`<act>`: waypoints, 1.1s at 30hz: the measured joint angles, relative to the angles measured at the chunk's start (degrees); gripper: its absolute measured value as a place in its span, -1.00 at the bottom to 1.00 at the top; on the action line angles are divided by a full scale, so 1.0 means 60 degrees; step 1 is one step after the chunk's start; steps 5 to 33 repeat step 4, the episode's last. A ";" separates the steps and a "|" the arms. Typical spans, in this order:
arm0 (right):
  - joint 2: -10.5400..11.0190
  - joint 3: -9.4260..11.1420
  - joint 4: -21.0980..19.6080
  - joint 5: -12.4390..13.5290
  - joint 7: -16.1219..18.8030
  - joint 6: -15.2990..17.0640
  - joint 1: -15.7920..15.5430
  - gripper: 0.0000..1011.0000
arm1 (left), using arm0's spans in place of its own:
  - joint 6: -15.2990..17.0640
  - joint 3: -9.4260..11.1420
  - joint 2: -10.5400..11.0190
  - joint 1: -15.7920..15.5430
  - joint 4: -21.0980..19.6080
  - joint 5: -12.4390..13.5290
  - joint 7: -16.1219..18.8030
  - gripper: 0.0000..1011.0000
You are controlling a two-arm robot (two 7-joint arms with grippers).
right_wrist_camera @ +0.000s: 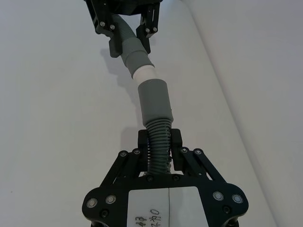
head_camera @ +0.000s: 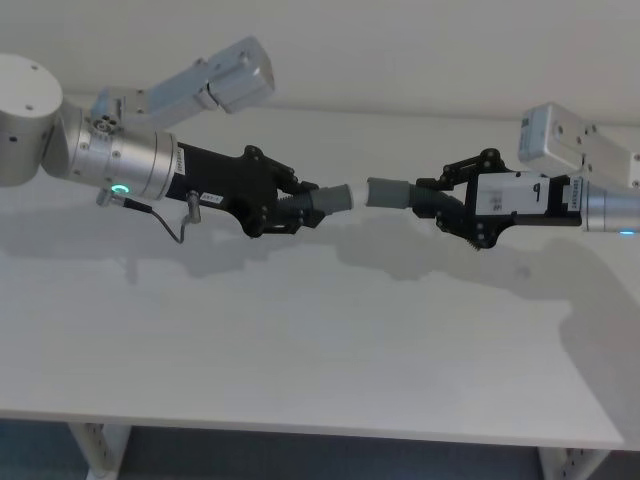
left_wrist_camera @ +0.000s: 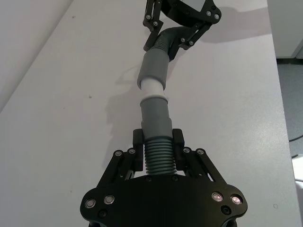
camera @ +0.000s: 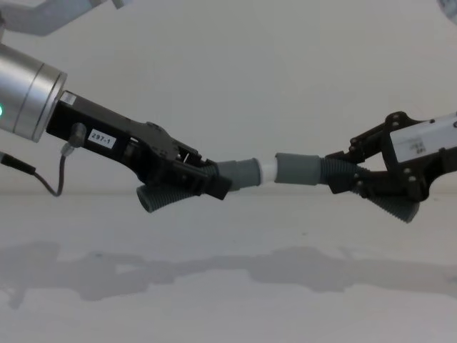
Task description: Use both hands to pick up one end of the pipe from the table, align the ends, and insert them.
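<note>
Two hose pieces held end to end in the air above the white table (head_camera: 300, 370).

The left gripper (head_camera: 298, 206) pinches the ribbed part of the white-tipped hose piece (head_camera: 335, 198); the right gripper (head_camera: 438, 203) pinches the open-cuff hose piece (head_camera: 395, 192). The white spigot (camera: 267, 170) meets the cuff mouth, nothing between them.

Plain matte white table (head_camera: 300, 370)

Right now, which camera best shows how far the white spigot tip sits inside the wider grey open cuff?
The chest view: it shows the narrow white spigot tip side-on, partly exposed beside the wide grey open cuff. The wrist views look along the pipe, foreshortening it; the head view shows it small from above.
</note>
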 joint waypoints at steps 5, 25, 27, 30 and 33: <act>0.0019 0.0000 -0.0036 0.0006 0.0003 -0.0012 -0.0004 -0.46 | 0.0008 -0.0006 0.0007 0.0007 -0.0018 -0.0003 0.0014 -0.31; 0.0019 0.0000 -0.0036 0.0006 0.0003 -0.0012 -0.0004 -0.46 | 0.0008 -0.0006 0.0007 0.0007 -0.0018 -0.0003 0.0014 -0.31; 0.0019 0.0000 -0.0036 0.0006 0.0003 -0.0012 -0.0004 -0.46 | 0.0008 -0.0006 0.0007 0.0007 -0.0018 -0.0003 0.0014 -0.31; 0.0019 0.0000 -0.0036 0.0006 0.0003 -0.0012 -0.0004 -0.46 | 0.0008 -0.0006 0.0007 0.0007 -0.0018 -0.0003 0.0014 -0.31; 0.0019 0.0000 -0.0036 0.0006 0.0003 -0.0012 -0.0004 -0.46 | 0.0008 -0.0006 0.0007 0.0007 -0.0018 -0.0003 0.0014 -0.31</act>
